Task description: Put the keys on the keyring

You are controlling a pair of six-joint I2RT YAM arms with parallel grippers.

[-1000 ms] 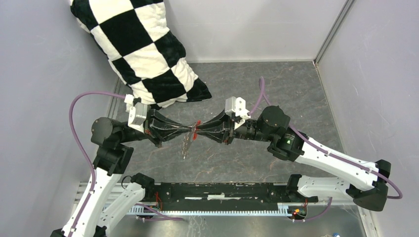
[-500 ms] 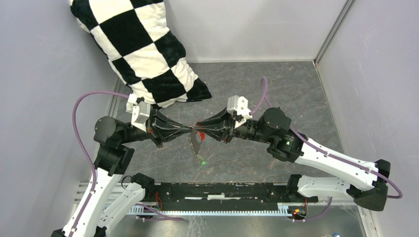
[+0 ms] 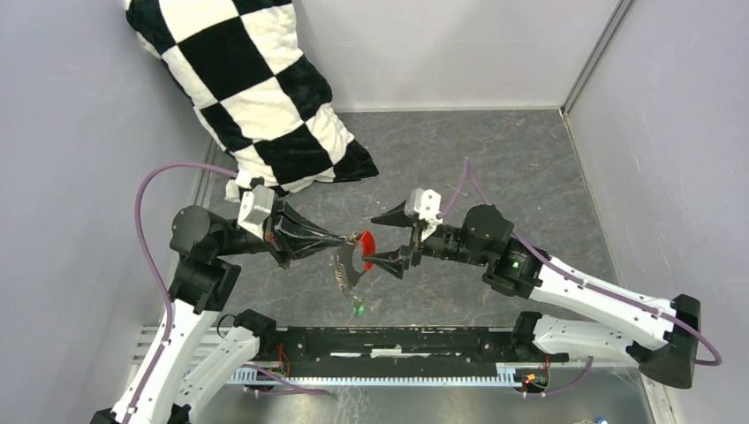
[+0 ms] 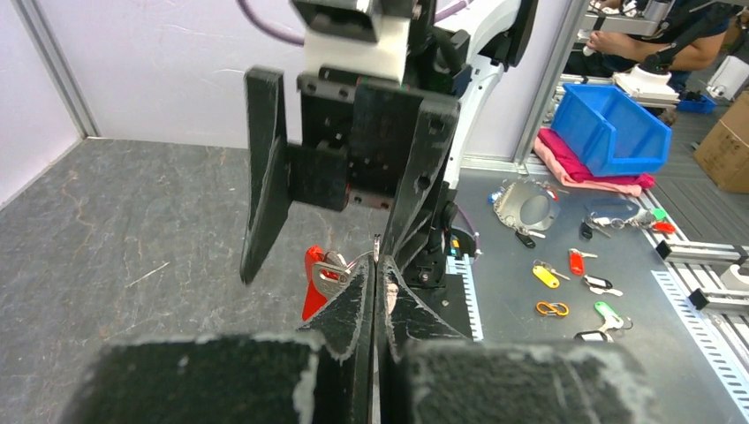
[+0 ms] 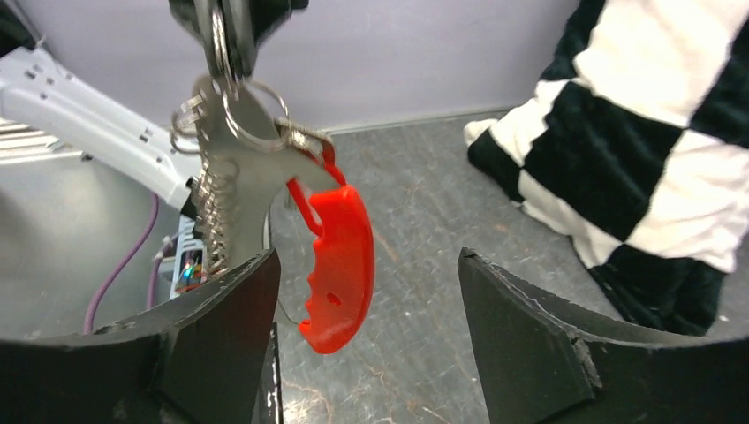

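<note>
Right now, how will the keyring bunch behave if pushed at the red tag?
Likely floppy: red tag and metal pieces hang loose from the keyring, pinched only by the left gripper. Probably swings and twists if pushed. Thin shiny ring may slip.

- The cushion (image 3: pixel 256 88) is patterned in large black and white checks.
- The table (image 3: pixel 512 168) is coloured dark grey, veined with paler streaks.
- The keyring (image 5: pixel 256 115) is seen in bright silver.
- Its long oval tag (image 5: pixel 340 256) is coloured vivid red, and its small tag (image 3: pixel 359 308) bright green.
- The left gripper (image 4: pixel 374 269) and right gripper (image 5: pixel 362 261) are finished in matt black.
- The cables (image 3: pixel 141 212) are sheathed in purple.
- The bin (image 4: pixel 609 132) is coloured blue, and the cloth (image 4: pixel 574 163) beneath it pink.
</note>
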